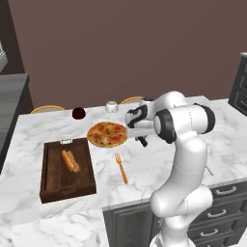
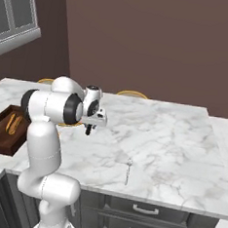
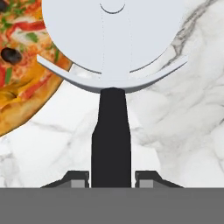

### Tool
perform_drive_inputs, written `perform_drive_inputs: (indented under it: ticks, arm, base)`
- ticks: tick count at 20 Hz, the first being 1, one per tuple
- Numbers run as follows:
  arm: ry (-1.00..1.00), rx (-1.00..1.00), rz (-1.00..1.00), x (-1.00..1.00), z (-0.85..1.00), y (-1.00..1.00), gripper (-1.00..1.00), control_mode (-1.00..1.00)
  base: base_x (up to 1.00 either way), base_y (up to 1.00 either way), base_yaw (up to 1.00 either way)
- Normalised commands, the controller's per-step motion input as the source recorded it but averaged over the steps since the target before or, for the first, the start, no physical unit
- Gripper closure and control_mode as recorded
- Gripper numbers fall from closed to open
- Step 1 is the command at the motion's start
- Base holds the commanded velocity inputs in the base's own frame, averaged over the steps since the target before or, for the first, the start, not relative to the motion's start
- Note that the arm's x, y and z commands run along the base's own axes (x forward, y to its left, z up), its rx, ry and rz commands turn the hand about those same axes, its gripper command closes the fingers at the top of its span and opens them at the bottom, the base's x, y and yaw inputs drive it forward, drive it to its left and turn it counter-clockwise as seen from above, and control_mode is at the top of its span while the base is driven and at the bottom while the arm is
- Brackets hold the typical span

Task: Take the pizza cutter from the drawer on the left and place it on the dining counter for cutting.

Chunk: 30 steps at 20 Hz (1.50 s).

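Note:
My gripper (image 3: 111,178) is shut on the pizza cutter (image 3: 110,135), with the black handle between the fingertips (image 3: 78,178) and the silvery wheel pointing away over the marble. The wheel sits beside the edge of a pizza (image 3: 22,65). In the left base view the gripper (image 1: 142,141) hangs just right of the pizza (image 1: 107,134), low over the dining counter (image 1: 154,164). In the right base view the gripper (image 2: 88,130) points down over the dining counter (image 2: 163,135). Dark grey drawer fronts (image 2: 137,208) under the counter are closed.
An orange-brown fork (image 1: 121,169) lies in front of the pizza. A dark wooden tray (image 1: 48,190) with bread (image 1: 70,160) sits at the left. A small white bowl (image 1: 112,106) and a dark red cup (image 1: 78,113) stand at the back. A thin silvery utensil (image 2: 128,168) lies near the front edge.

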Motion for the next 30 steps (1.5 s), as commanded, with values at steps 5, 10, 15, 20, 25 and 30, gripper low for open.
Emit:
perform_drive_inputs:
  ticks: [5, 10, 15, 20, 25, 30]
  arm:
    - [0.00, 0.00, 0.00, 0.01, -0.21, 0.00, 1.00, -1.00]
    - [0.00, 0.00, 0.00, 0.09, -0.15, 0.00, 1.00, -1.00]
    - [0.00, 0.00, 0.00, 0.16, -0.16, 0.00, 1.00, -1.00]
    - [0.00, 0.00, 0.00, 0.21, -0.16, 0.00, 1.00, -1.00]
    - [0.00, 0.00, 0.00, 0.26, -0.20, 0.00, 1.00, -1.00]
    - [0.00, 0.00, 0.00, 0.14, -0.10, 0.00, -1.00, -1.00]
  base:
    - [0.00, 0.00, 0.00]
    - [0.00, 0.00, 0.00]
    - [0.00, 0.00, 0.00]
    - [0.00, 0.00, 0.00]
    - [0.00, 0.00, 0.00]
    - [0.00, 0.00, 0.00]
